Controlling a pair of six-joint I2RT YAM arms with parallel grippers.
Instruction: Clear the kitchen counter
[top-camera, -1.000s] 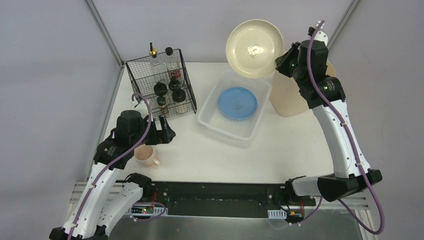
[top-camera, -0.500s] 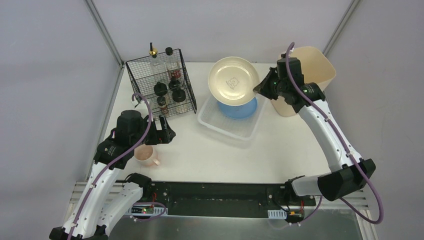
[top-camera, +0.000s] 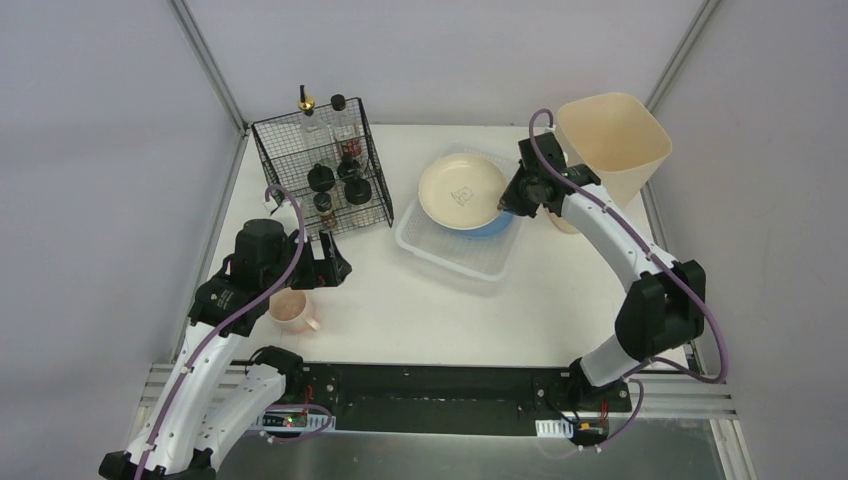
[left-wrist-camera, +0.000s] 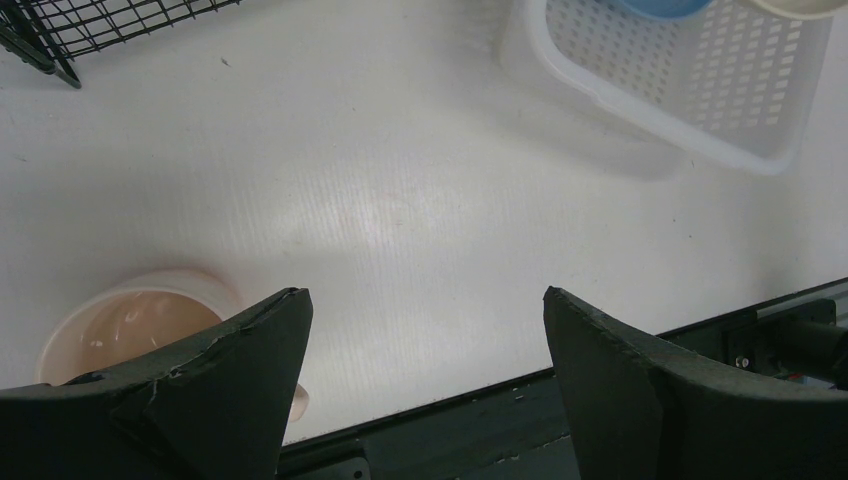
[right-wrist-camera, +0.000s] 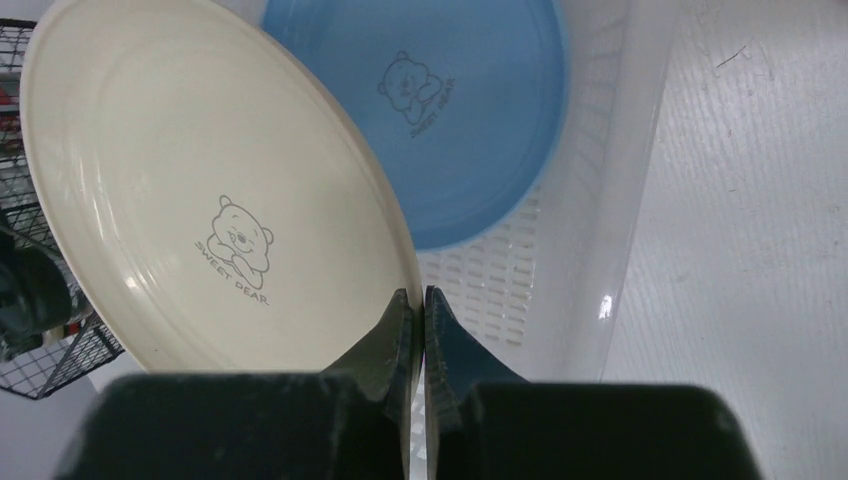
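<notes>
My right gripper (top-camera: 508, 199) (right-wrist-camera: 414, 295) is shut on the rim of a cream plate (top-camera: 460, 192) (right-wrist-camera: 200, 200) with a bear print. It holds the plate tilted just above a blue plate (top-camera: 492, 224) (right-wrist-camera: 470, 110) that lies in the white perforated basket (top-camera: 440, 252) (right-wrist-camera: 600, 200). On the kitchen counter (top-camera: 520, 300) (left-wrist-camera: 400, 170), at the front left, stands a pink mug (top-camera: 291, 311) (left-wrist-camera: 130, 320). My left gripper (top-camera: 330, 268) (left-wrist-camera: 425, 300) hangs open just right of the mug, above the counter top, with nothing between its fingers.
A black wire rack (top-camera: 320, 175) with bottles and jars stands at the back left. A tall cream bin (top-camera: 610, 135) stands at the back right, behind my right arm. The counter's dark front rail (left-wrist-camera: 600, 400) runs along its near side.
My right arm has swung the cream plate down and to the left, from high near the bin to just over the blue plate in the basket. The left arm has stayed still.
</notes>
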